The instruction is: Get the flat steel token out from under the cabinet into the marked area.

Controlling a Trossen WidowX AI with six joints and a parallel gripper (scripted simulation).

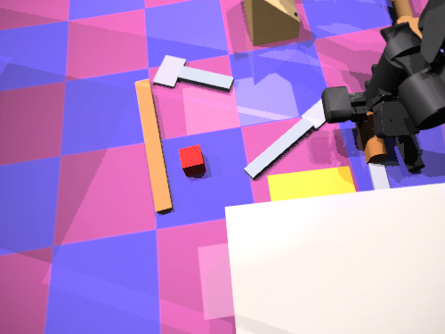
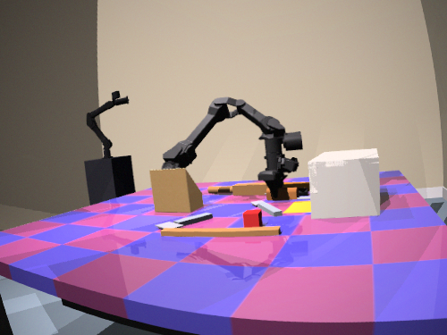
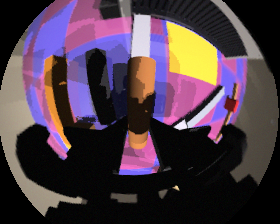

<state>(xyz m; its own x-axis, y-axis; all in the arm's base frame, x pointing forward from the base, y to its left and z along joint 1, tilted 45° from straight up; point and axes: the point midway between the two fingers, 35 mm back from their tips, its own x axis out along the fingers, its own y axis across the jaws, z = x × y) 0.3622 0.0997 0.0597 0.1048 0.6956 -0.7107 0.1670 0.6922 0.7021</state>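
My gripper (image 1: 372,122) (image 2: 275,193) (image 3: 138,118) is shut on the orange-brown handle (image 1: 376,150) (image 3: 141,75) of a tool, low over the table. The tool's flat light-grey blade (image 1: 379,175) (image 3: 141,37) points to the cabinet (image 1: 334,263) (image 2: 346,189); its far end is hidden in the top view, and I cannot tell whether it reaches under. The cabinet is a white box, with a dark slotted part (image 3: 200,20) at the top of the wrist view. The yellow marked area (image 1: 311,183) (image 2: 298,207) (image 3: 192,52) lies beside the blade. I cannot make out the steel token.
A grey T-shaped piece (image 1: 285,144) lies near the marked area and another (image 1: 205,77) farther left. A red cube (image 1: 191,158) (image 2: 252,219) stands beside an orange stick (image 1: 153,147) (image 2: 219,231). A black bar (image 3: 99,85) and a wooden piece (image 2: 250,189) lie beyond the gripper. A wedge block (image 1: 273,20) stands behind.
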